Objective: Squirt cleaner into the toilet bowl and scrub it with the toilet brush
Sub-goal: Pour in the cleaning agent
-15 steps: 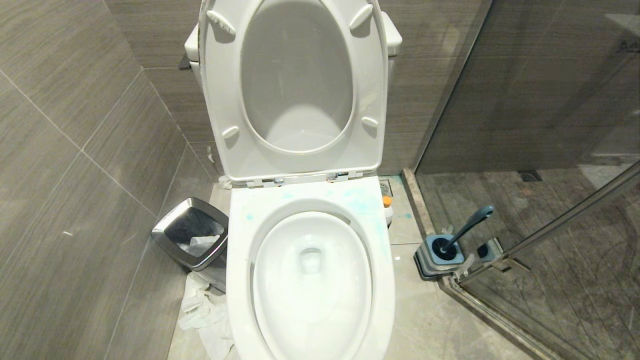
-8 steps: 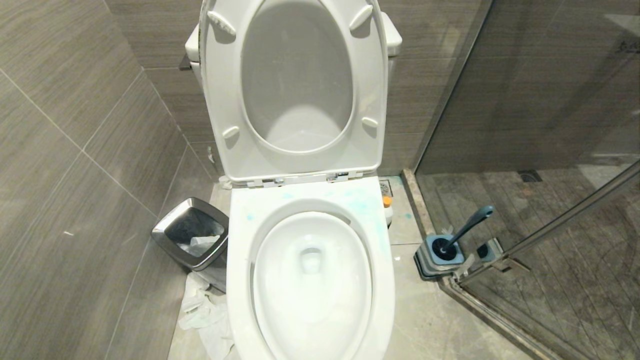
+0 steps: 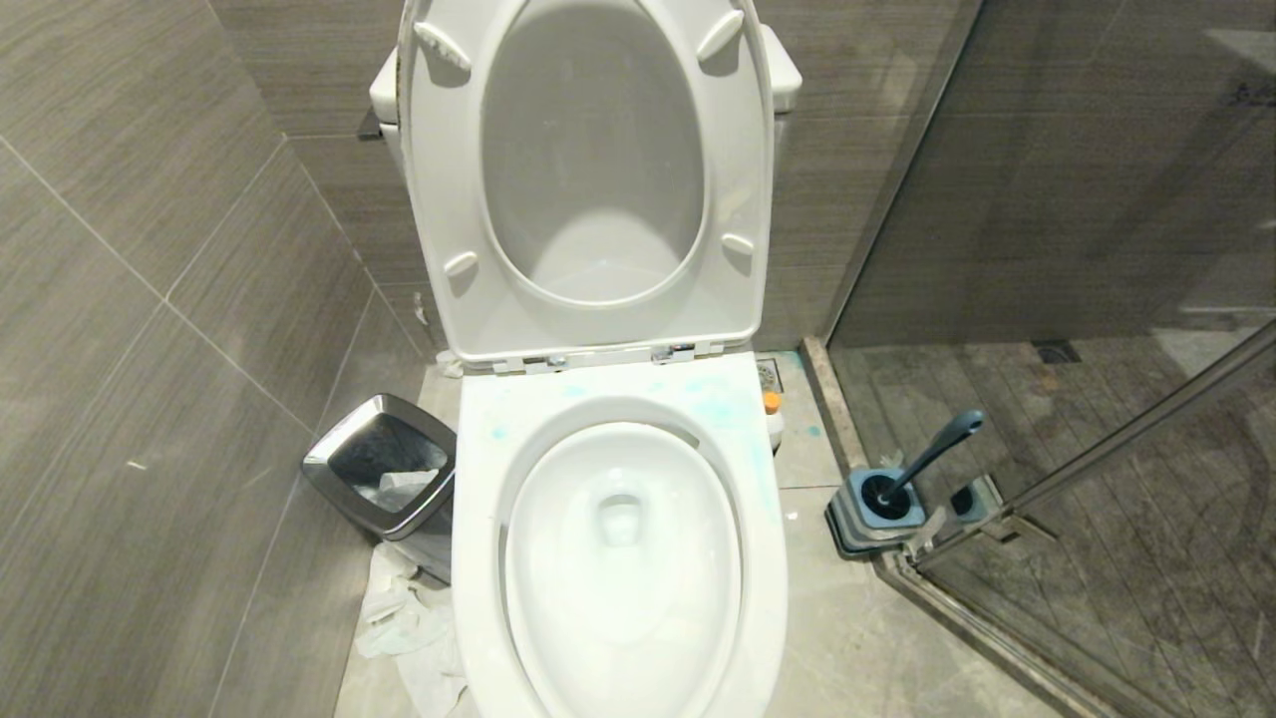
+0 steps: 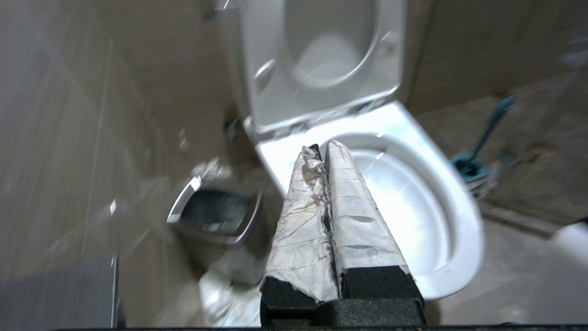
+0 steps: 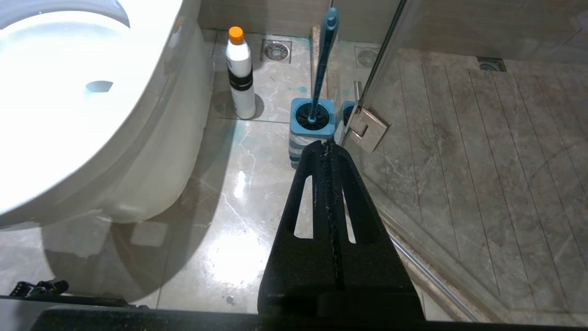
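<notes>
Both claws closed; toilet brush point(image 5: 321, 59) stands beyond right claw point(image 5: 327, 146).

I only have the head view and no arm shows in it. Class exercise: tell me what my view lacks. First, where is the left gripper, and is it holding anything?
Observer: The left gripper hangs in front of the toilet, paper-wrapped fingers shut on nothing.
Operator: And the right gripper?
Observer: The right gripper is shut and empty, well above the floor, pointing at the toilet brush in its holder.
Operator: I see an orange dot behind the toilet.
Observer: That is the cap of a white bottle standing on the floor beside the toilet.
</notes>
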You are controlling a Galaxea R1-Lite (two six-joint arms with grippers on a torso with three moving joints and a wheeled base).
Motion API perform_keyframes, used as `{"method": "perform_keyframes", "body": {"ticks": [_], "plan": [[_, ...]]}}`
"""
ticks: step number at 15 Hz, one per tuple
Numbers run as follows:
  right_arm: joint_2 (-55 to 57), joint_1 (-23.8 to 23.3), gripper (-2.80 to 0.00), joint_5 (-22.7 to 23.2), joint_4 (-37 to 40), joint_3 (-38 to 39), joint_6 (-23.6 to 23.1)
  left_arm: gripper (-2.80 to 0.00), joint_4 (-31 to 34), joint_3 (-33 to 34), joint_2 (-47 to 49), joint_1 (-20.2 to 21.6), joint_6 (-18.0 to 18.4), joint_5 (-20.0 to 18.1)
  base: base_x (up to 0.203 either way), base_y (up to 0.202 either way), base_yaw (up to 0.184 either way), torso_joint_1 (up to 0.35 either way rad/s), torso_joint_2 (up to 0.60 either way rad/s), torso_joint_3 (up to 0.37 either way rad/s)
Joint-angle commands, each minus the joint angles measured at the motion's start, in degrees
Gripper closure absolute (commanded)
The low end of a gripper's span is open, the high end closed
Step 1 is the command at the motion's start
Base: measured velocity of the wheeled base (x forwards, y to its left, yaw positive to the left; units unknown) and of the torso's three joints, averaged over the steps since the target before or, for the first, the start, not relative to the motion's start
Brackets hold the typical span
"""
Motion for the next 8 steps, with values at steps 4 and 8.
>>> {"method": "perform_keyframes", "body": {"ticks": [4, 8], "plan": [[0.1, 0.0, 0.00, 0.0, 0.0, -0.1, 0.0, 0.00, -25.3, 31.2, -1.8, 0.0, 1.6, 5.0, 0.000, 0.000, 0.000, 0.000, 0.00, 0.000], [0.1, 0.0, 0.00, 0.0, 0.0, -0.1, 0.0, 0.00, -31.7, 41.1, -1.9, 0.0, 1.7, 12.4, 0.000, 0.000, 0.000, 0.000, 0.00, 0.000]]}}
